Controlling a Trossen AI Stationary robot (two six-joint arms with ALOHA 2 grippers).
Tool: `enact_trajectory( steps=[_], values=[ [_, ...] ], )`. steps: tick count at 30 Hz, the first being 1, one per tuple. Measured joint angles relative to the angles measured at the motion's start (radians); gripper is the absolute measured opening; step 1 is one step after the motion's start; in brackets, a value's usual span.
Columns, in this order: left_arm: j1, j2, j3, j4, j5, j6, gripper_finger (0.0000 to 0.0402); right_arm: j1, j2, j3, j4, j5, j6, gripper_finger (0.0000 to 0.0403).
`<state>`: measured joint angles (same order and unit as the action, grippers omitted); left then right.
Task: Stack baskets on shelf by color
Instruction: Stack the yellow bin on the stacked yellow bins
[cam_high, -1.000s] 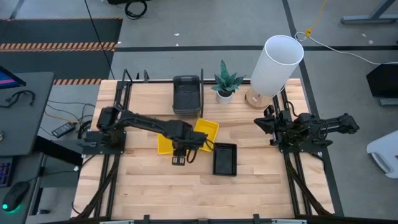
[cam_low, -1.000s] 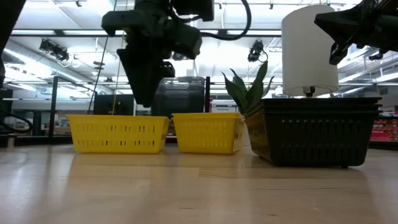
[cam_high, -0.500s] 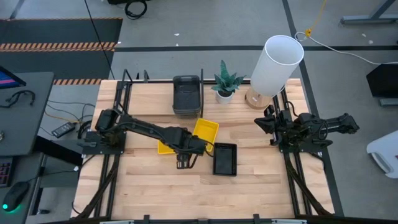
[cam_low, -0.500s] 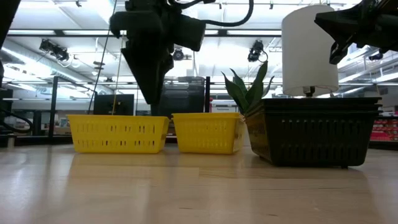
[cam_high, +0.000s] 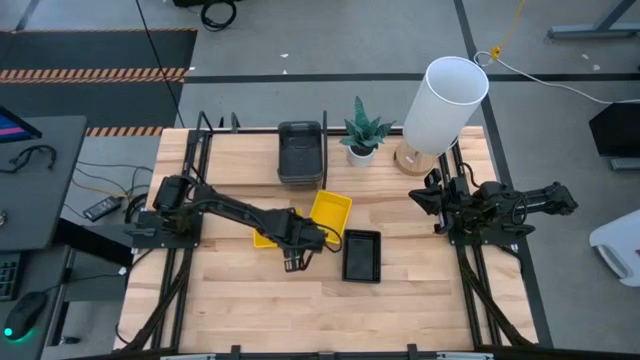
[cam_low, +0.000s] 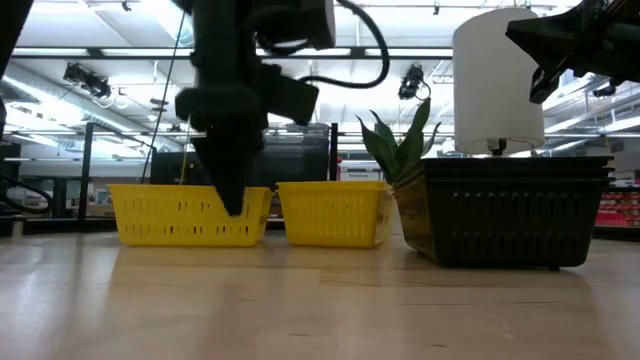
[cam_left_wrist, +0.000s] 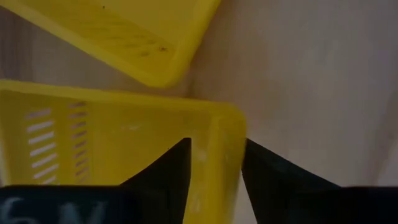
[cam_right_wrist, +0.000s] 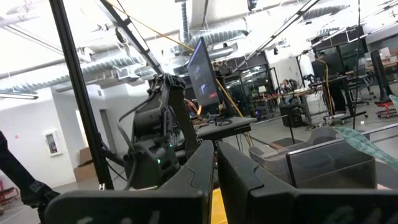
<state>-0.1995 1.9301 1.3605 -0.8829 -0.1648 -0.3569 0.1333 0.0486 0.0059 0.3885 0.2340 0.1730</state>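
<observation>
The left hand (cam_left_wrist: 214, 171) is down at the near yellow basket (cam_left_wrist: 93, 143), its two dark fingers (cam_left_wrist: 168, 171) spread a little and straddling the basket's side wall near a corner, one finger inside and one outside. The wall sits in the gap, though whether the pads actually press on it is hard to judge from the wrist view.

Just beyond the fingertips lies a second yellow basket (cam_left_wrist: 118, 34), turned at an angle, its corner close to the first basket's rim. From above, that second yellow basket (cam_high: 331, 212) shows beside the arm, with the first one (cam_high: 264, 238) mostly hidden beneath it.

To the hand's outer side, a black slatted basket (cam_high: 361, 255) rests on the wooden counter (cam_high: 250, 310). Farther off, a stack of dark grey baskets (cam_high: 300, 153) stands at the counter's far edge, next to a small potted plant (cam_high: 363, 131) and a white cylinder lamp (cam_high: 444, 102).

The right hand (cam_right_wrist: 216, 163) waits at the counter's right side, fingers nearly together, holding nothing.
</observation>
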Motion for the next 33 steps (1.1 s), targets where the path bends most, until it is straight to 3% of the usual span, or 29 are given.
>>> enact_trajectory(
  steps=[6,12,19,24,33],
  values=[
    [-0.002,0.0,-0.027,0.025,-0.044,0.006,0.0098,0.0,0.0,0.0,0.0,0.0,0.0,0.0027],
    [-0.014,0.0,-0.02,-0.013,-0.023,0.035,0.0015,0.0,0.0,0.0,0.0,0.0,0.0,0.0027],
    [-0.052,0.0,0.093,-0.226,0.031,0.101,0.0008,0.0,0.0,0.0,0.0,0.0,0.0,0.0027],
    [-0.111,0.0,0.205,-0.351,0.006,0.335,0.0007,0.0,0.0,0.0,0.0,0.0,0.0,0.0027],
    [-0.198,0.0,0.336,-0.413,-0.209,0.802,0.0007,0.0,0.0,0.0,0.0,0.0,0.0,0.0027]
  ],
)
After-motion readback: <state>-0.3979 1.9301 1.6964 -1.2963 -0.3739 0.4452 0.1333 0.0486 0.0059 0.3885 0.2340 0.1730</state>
